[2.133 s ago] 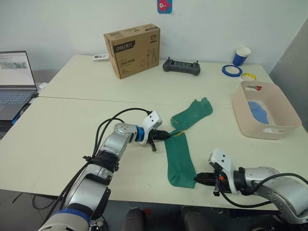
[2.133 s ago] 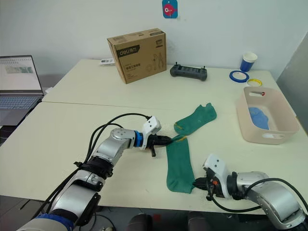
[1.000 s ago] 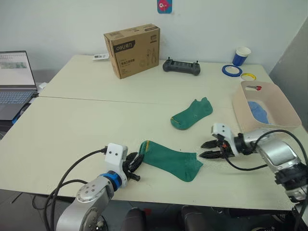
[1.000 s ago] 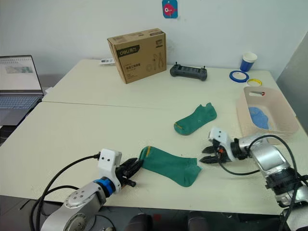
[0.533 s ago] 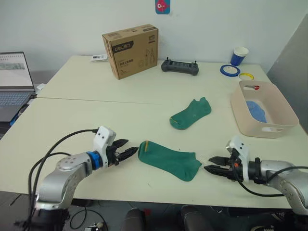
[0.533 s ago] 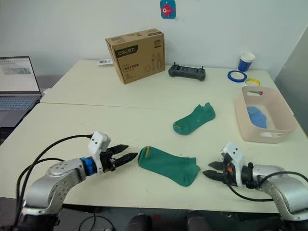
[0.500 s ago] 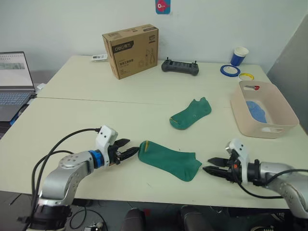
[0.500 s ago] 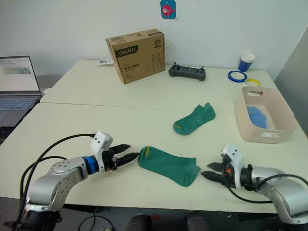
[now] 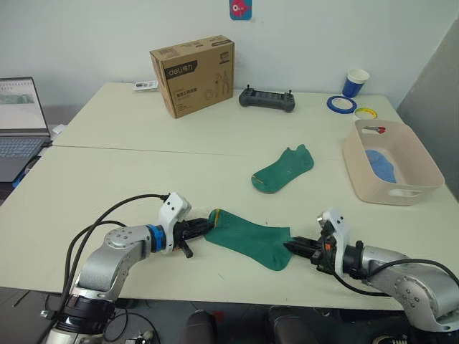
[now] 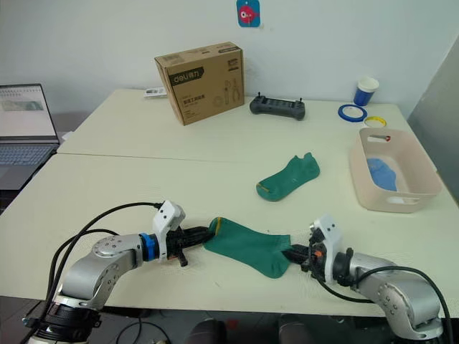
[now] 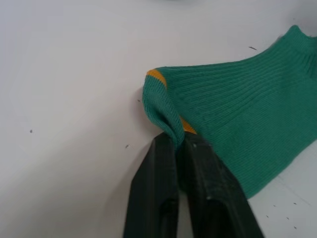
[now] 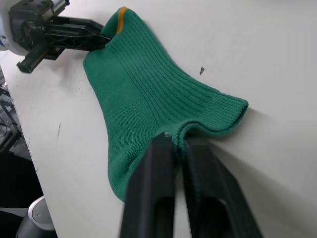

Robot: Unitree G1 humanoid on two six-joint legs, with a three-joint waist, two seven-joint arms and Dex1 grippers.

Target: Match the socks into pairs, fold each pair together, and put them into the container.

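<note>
Counter [image 9: 143,172]: we see two cream tops butted together, with a seam running across between them.
Near half: we find one green sock [image 9: 247,237] lying flat by the front edge and a second green sock [image 9: 282,168] further in, well apart from it.
Right side: we see a pink bin [image 9: 389,174] standing near the edge, something blue inside.
Far half: we count a cardboard box [image 9: 192,75], a black controller [image 9: 267,99], a blue paper cup [image 9: 355,82], a blue tape ring [image 9: 338,104] and a yellow tape ring [image 9: 370,112].
Far left: we see a laptop [image 9: 19,115] on a lower surface beside the counter.
</note>
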